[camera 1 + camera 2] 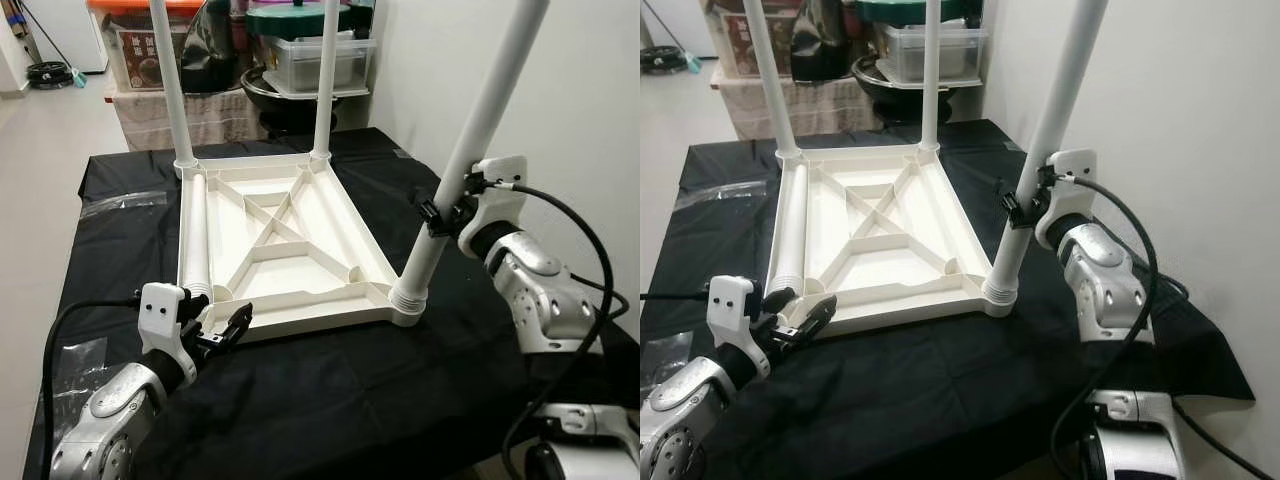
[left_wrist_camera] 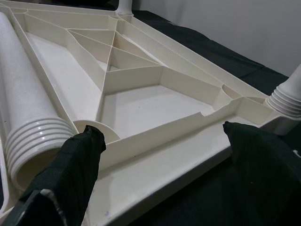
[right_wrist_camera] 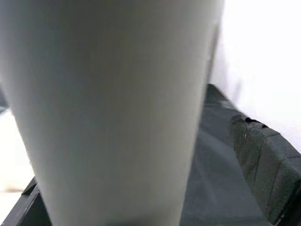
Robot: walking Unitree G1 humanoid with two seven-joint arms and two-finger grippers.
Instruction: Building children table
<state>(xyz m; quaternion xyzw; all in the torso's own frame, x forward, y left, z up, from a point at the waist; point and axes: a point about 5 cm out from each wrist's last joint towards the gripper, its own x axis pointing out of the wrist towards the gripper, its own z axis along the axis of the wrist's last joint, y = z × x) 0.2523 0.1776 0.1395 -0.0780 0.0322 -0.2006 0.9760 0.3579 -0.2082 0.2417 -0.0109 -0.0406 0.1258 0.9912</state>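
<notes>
A white plastic tabletop (image 1: 300, 290) lies upside down on a black cloth. Two white legs (image 1: 172, 90) (image 1: 326, 80) stand upright in its far corners. A third leg (image 1: 470, 150) leans in the near-right corner socket (image 1: 408, 300), and my right gripper (image 1: 438, 212) is open around it about halfway up. In the right wrist view this leg (image 3: 108, 113) sits between the fingers (image 3: 263, 160). A loose fourth leg (image 1: 194, 225) lies along the tabletop's left side, its threaded end (image 2: 33, 136) near the corner. My left gripper (image 1: 222, 330) hovers open at the near-left corner.
The black-covered work table (image 1: 330, 400) stands against a white wall (image 1: 580, 90) on the right. Behind it are stacked storage boxes (image 1: 310, 55) and a cloth-draped shelf (image 1: 170, 115). Clear plastic wrap (image 1: 80, 360) lies on the cloth at left. Black cables (image 1: 575, 230) loop from my right arm.
</notes>
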